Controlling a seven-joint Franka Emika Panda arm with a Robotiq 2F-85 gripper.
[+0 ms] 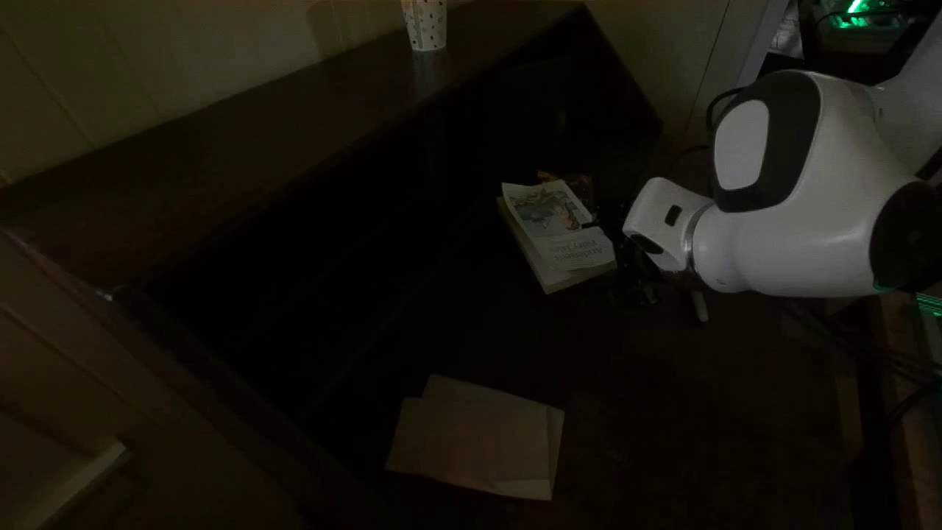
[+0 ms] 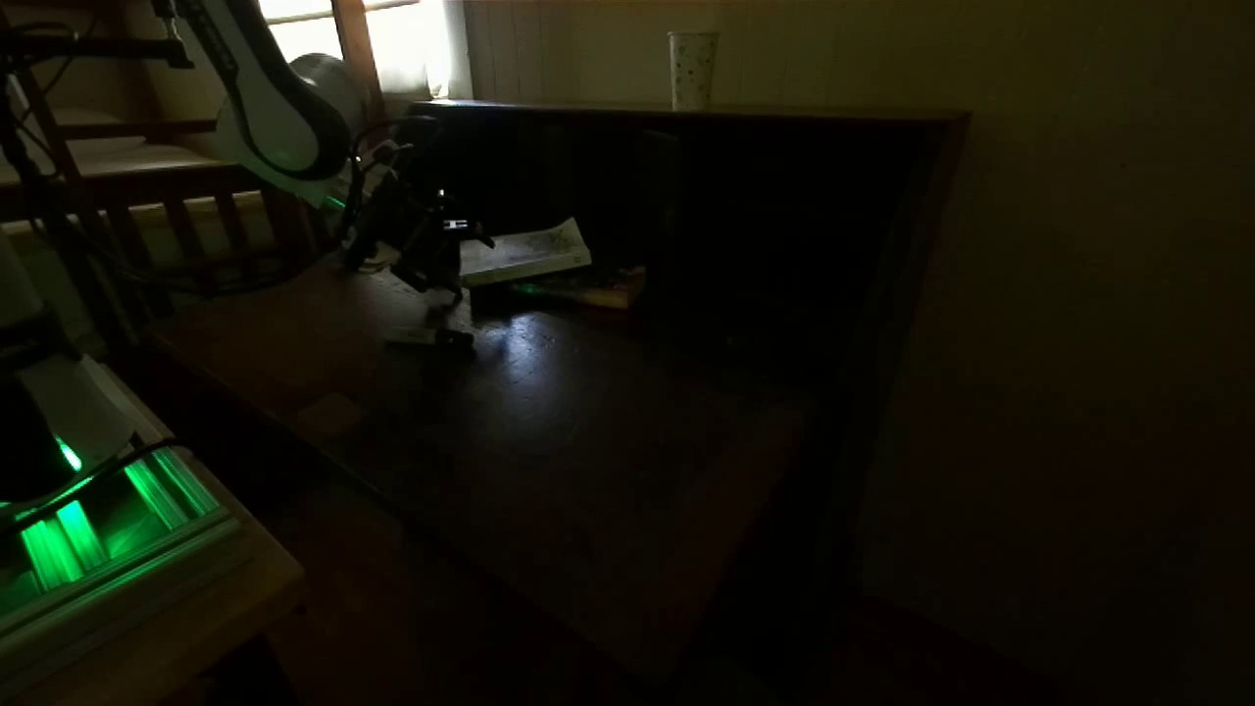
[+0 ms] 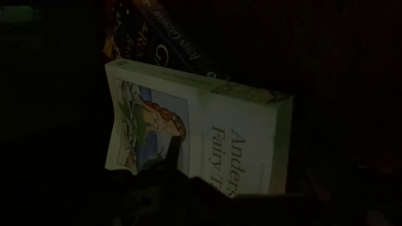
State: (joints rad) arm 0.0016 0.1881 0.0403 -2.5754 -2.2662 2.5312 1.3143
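Gaping wide and apparently empty: black two-fingered tool (image 2: 473,267) close to thick white illustrated paperback (image 3: 198,122), overlapping dark John Grisham paperback (image 3: 163,40) on brown wooden table (image 2: 549,422); the former's curled cover (image 2: 572,237) could crease if snagged alone.

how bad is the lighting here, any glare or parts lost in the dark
In an exterior view, the window is blown out and pale glare sits on the desk; in both exterior views, the dark gripper largely merges into shadow; the wrist view is very dim, though large lettering on the fairy tale book is legible.
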